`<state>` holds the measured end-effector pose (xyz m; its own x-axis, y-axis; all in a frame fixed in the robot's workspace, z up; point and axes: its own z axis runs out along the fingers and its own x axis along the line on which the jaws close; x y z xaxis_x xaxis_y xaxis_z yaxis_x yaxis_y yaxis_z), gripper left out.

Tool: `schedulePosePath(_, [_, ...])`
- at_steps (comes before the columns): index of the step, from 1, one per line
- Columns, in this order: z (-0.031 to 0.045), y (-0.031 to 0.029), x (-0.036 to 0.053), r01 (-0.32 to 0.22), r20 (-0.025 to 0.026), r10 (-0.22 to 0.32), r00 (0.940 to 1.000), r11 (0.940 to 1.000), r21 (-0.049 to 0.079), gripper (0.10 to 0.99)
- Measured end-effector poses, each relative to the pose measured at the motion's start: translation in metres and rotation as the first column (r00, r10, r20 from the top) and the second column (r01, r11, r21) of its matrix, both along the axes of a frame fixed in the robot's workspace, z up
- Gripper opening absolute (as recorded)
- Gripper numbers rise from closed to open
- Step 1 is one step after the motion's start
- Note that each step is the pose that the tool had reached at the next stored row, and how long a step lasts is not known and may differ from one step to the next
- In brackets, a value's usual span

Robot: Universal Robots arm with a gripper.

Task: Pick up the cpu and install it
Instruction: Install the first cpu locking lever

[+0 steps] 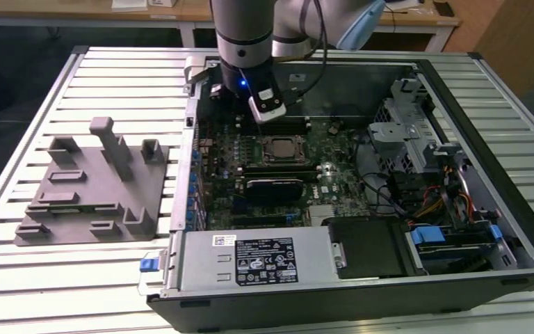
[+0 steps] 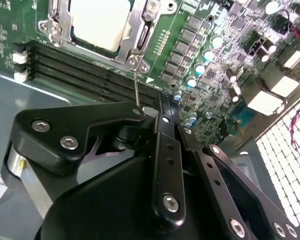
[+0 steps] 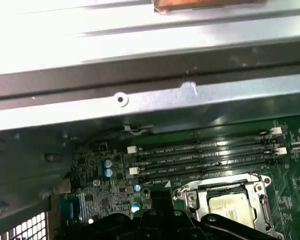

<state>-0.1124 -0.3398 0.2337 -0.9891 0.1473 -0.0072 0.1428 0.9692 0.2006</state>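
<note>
A slatted metal table [image 1: 72,278] is carrying two things.
A grey plastic fixture [image 1: 91,188] with upright blocks is sitting flat on the slats toward the exterior view's left. An open computer case [image 1: 341,307] is lying on its side just beside it, taking up the middle and the exterior view's right, with a narrow strip of slats showing between them.

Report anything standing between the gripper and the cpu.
Nothing blocks it outright. The pale silver square cpu sits in its socket; a thin metal lever rises from the socket's corner toward the black gripper.
</note>
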Motion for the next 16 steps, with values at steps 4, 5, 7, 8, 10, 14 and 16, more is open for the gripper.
schedulePosePath(4, [0.0052,0.0,0.0,0.0,0.0002,0.0,1.0,1.0,0.01,0.106])
schedulePosePath(5, [0.0065,0.0,0.0,0.0,0.0003,0.0,1.0,0.9999,0.013,0.106])
schedulePosePath(7, [0.008,0.0,0.0,0.0,0.0004,0.0,1.0,0.9999,0.015,0.106])
schedulePosePath(8, [0.008,0.0,0.0,0.0,0.0006,0.0,1.0,0.9999,0.015,0.106])
schedulePosePath(10, [0.008,0.0,0.0001,0.0,0.0005,0.0,1.0,0.9999,0.016,0.106])
schedulePosePath(14, [0.0081,0.0,0.0045,0.0,0.0004,0.0,1.0,0.9999,0.015,0.106])
schedulePosePath(16, [0.0081,0.0,0.0096,0.0,0.0003,0.0,1.0,0.9999,0.015,0.106])
